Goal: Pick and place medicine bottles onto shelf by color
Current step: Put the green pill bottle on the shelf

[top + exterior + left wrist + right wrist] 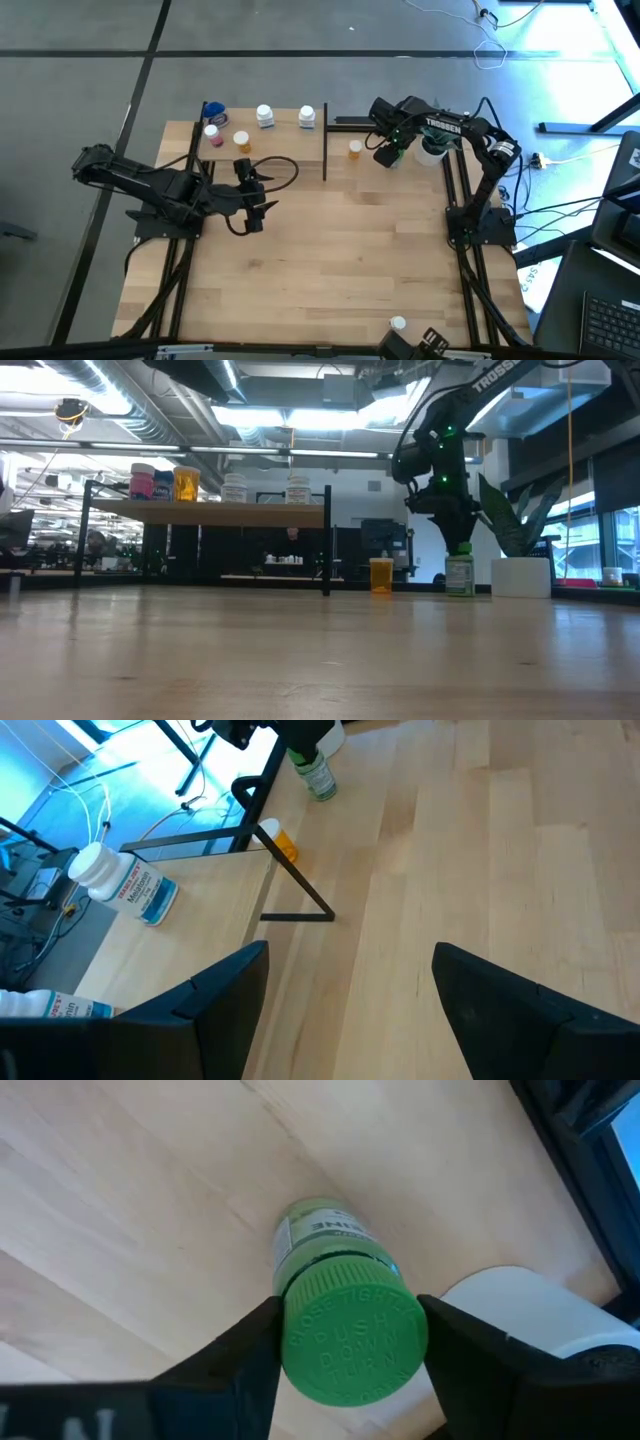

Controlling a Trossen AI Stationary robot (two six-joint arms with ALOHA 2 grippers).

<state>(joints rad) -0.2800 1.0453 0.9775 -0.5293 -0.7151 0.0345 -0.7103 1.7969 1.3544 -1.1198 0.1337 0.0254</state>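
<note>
Bottle: green bottle point(345, 1320) is standing upright on the table at two o'clock, just beside the white planter point(530, 1315).
Handling: likely light, rigid, smooth-sided; ribbed cap is offering the surest hold.
Right gripper point(350, 1345): fingers are flanking the cap, closed and gripping it.
Left gripper point(350, 995): spread wide, empty, waiting near nine o'clock by the shelf point(285, 140).

Left pincer point(345, 1005) open over bare counter point(480, 870), nothing between its fingers. White bottle point(125, 885) stands on the shelf point(190, 915). Beyond the shelf's black post, orange bottle point(283, 842) on counter. Farther off, green bottle point(315, 775) upright under the other arm.
</note>
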